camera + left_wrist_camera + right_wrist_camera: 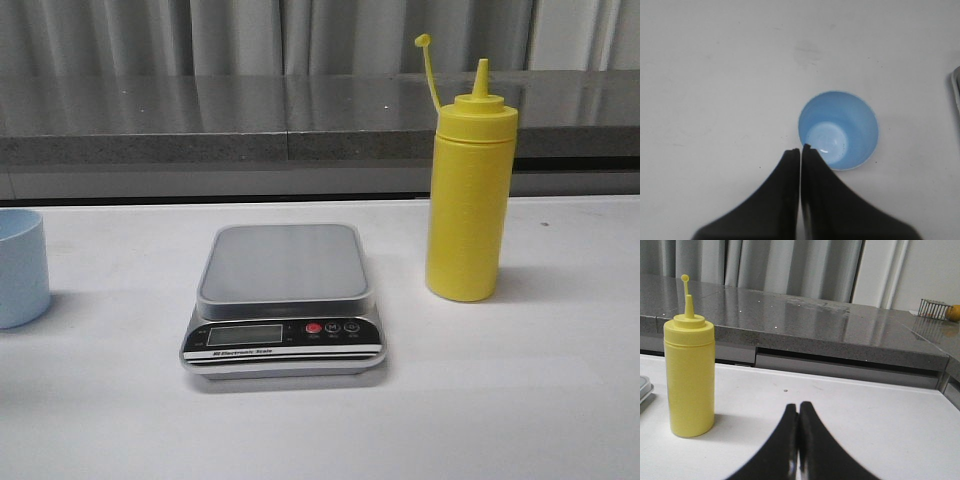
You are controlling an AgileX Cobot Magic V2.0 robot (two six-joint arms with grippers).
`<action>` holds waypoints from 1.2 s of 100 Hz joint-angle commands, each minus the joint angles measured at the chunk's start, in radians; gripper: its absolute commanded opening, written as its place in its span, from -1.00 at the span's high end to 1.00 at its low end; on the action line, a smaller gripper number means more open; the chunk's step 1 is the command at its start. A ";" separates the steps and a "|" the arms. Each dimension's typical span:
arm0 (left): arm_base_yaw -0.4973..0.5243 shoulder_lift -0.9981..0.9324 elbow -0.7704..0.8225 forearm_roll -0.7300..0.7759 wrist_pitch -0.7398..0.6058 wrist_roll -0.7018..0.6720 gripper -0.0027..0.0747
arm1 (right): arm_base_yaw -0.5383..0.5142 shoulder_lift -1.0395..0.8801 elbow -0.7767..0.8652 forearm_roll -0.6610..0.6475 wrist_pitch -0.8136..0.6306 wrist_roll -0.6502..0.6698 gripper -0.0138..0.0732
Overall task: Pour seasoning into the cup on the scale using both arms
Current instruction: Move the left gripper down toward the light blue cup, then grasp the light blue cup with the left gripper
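The scale (284, 300) is set mid-surface (520, 400), its platform bare. The cup (20, 268) stands well to its left, the bottle (468, 190) upright near its right. The left claw (800, 148) is pressed closed above the cup; the right claw (798, 406) is likewise closed, holding nothing.

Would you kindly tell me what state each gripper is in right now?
Left gripper: closed, holding nothing, above the blue cup.
Right gripper: closed, holding nothing, apart from the yellow squeeze bottle.

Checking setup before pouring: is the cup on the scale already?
No, the cup stands on the table far left of the scale, whose platform is bare.
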 commanded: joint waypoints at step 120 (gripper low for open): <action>0.001 0.313 -0.139 -0.029 -0.091 -0.010 -0.40 | -0.008 -0.015 0.001 -0.010 -0.072 0.001 0.96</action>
